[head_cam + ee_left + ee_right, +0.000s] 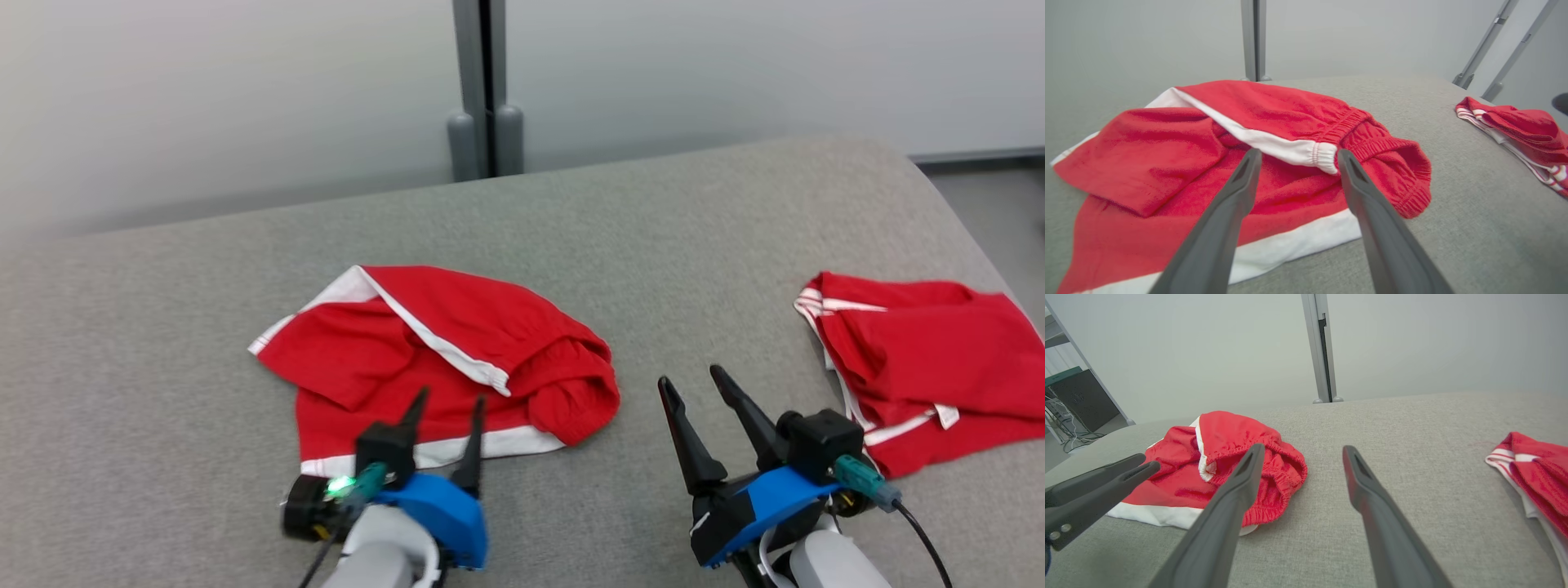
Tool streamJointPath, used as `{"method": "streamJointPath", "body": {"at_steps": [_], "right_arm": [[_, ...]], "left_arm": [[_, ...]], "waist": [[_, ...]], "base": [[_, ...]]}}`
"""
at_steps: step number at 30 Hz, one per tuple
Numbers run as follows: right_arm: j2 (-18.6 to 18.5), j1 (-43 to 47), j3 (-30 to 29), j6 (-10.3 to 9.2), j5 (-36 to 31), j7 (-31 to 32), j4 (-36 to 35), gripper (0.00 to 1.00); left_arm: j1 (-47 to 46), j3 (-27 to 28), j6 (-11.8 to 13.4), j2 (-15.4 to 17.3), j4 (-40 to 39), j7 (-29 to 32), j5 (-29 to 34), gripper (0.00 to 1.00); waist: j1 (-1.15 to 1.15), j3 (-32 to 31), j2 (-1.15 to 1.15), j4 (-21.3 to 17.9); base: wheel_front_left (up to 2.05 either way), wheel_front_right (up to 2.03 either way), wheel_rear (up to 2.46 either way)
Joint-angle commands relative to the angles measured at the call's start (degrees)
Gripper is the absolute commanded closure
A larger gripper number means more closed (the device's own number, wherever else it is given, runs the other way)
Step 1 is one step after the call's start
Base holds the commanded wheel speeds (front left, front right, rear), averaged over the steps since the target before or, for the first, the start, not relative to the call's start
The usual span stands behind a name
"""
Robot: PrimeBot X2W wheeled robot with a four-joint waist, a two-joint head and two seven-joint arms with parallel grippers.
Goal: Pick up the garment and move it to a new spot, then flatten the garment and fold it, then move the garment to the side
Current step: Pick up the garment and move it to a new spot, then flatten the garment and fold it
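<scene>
- Left gripper (451,396): fingers spread, nothing between them, poised just over the near edge of the garment (441,351).
- Right gripper (690,376): fingers likewise apart and empty, above bare fabric between the two red pieces.
- Grey padded surface (694,245): one, wide, woven cover; it carries everything listed below.
- Garment: one pair of red shorts with white trim, left of centre on the surface, lying loosely folded over itself, one flap turned back, not yet flat.
- Second red garment (922,367): similar shorts, well apart at the right edge; I judge it is not my concern now.
- White hem (490,445): the band nearest me, directly under my left fingers.
- Waistband (571,384): gathered elastic, bunched at the garment's right end, near my right gripper.
- Step in hand, as I judge it: flattening. I would pinch the hem low with the left, take the waistband with the right, catch one layer only, and draw the two apart slowly so the folded flap opens rather than drags.
- Brands, labels, writing: none that I can read on either garment or on the grippers.
</scene>
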Motion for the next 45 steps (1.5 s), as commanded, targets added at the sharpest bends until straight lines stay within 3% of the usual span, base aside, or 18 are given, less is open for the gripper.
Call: {"method": "streamJointPath", "body": {"at_steps": [1,5,8,14,26,37,38,39,40,45], "right_arm": [[-0.1,1.0,-0.1,0.01,0.0,-0.2,0.2,0.00],[-0.2,3.1,-0.6,0.01,-0.1,-0.2,0.7,0.00],[-0.2,4.5,-1.3,0.01,-0.3,-0.2,1.0,0.00],[-0.2,6.4,-1.8,0.01,-1.5,-0.2,2.1,0.00],[-0.2,4.0,-0.2,0.01,0.0,-0.2,8.9,0.00],[-0.2,0.2,0.1,0.01,1.5,-0.2,11.6,0.00],[-0.2,0.0,0.0,0.01,1.6,-0.2,11.4,0.12],[-0.2,-0.1,-0.3,0.01,1.8,-0.2,11.2,0.44],[-0.2,-0.2,-0.5,0.01,1.8,-0.2,11.2,0.60],[-0.2,-0.7,-0.9,0.01,0.5,-0.2,11.8,0.59]], "left_arm": [[1.5,2.1,0.6,1.0,-0.7,-0.3,0.7,0.00],[8.2,10.2,2.0,2.2,-4.6,-0.2,2.4,0.00],[12.6,15.7,1.9,3.0,-7.8,-0.2,4.4,0.00],[20.3,23.7,0.8,1.5,-12.7,-0.2,8.2,0.00],[18.4,23.9,-2.9,-0.5,-11.9,-0.2,12.4,0.00],[17.1,22.2,-2.1,-0.6,-12.3,-0.2,10.1,0.00],[17.2,22.2,-2.0,-0.6,-12.3,-0.2,9.9,0.00],[17.2,22.2,-1.9,-0.6,-12.2,-0.2,9.7,0.00],[17.3,22.1,-1.9,-0.6,-12.1,-0.2,9.5,0.00],[16.8,21.3,-1.5,-0.6,-11.5,-0.2,8.4,0.00]], "waist": [[0.01,-0.8,0.00,0.6],[0.01,-3.3,0.00,2.7],[0.01,-4.3,0.00,4.3],[0.01,-4.8,0.00,6.8],[0.01,-1.3,0.00,11.4],[0.01,2.2,0.00,16.1],[0.01,2.3,0.00,16.2],[0.01,2.3,0.00,16.2],[0.01,2.4,0.00,16.3],[0.01,2.8,0.00,15.9]], "base": [[0.00,0.00,0.00],[0.00,0.00,0.00],[0.00,0.00,0.00],[0.00,0.00,0.00],[0.00,0.00,0.00],[0.00,0.00,0.00],[0.00,0.00,0.00],[0.00,0.00,0.00],[0.00,0.00,0.00],[0.00,0.00,0.00]]}}
